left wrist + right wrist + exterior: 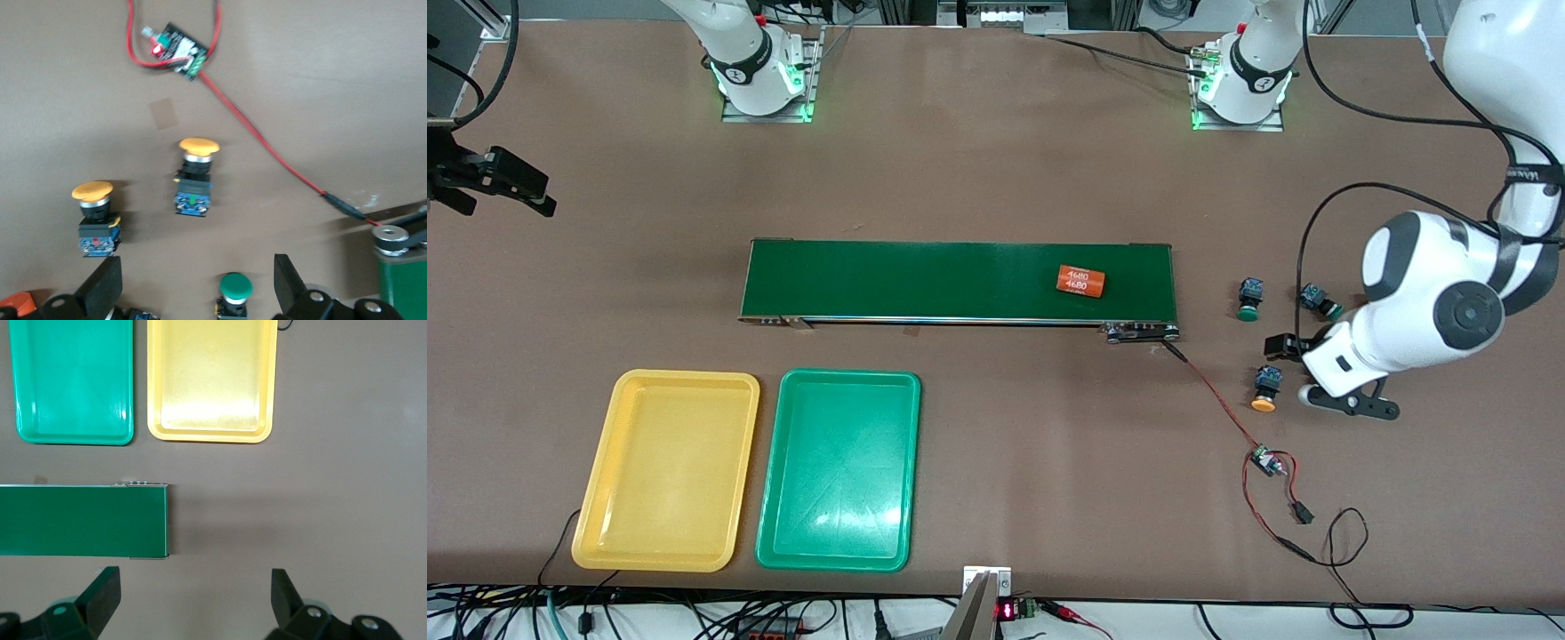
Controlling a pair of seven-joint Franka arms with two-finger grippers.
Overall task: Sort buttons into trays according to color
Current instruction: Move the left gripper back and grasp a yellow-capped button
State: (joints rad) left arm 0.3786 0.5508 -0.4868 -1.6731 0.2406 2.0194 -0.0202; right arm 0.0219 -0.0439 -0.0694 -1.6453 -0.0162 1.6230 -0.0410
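Four buttons: small push-button switches with black-and-blue bodies lie clustered on the brown table at the left arm's end, just past the belt's end.
Green-capped button one (1248, 300): lying on the table near the belt's end.
Green-capped button two (1320, 301): beside the first, closer to the left arm's end, in plain view by the arm in the front view.
Yellow-orange-capped button one (1264, 388): nearer the front camera than the green pair, cap pointing toward the camera.
Yellow-orange-capped button two (97, 219): seen only from the left wrist, beside its twin (194, 177); hidden under the arm in the front view.
Left gripper (1291, 368): hovering low over the button cluster, black fingers (103, 285) spread apart, holding nothing; a green cap (235, 291) sits between them in the wrist view.
Right gripper (494, 182): waiting at the right arm's end of the table, fingers (100, 592) wide apart and empty.
Shallow yellow plastic tray (665, 469): near the front camera, nothing in it.
Shallow green plastic tray (839, 469): just beside the yellow one, toward the left arm's end, nothing in it.
Long dark-green conveyor belt (925, 281): mid-table, farther from the camera than both trays.
Orange cylinder with white print (1080, 281): lying on the belt near its left-arm end.
Small circuit board with red wires (1263, 461): on the table, nearer the camera than the buttons.
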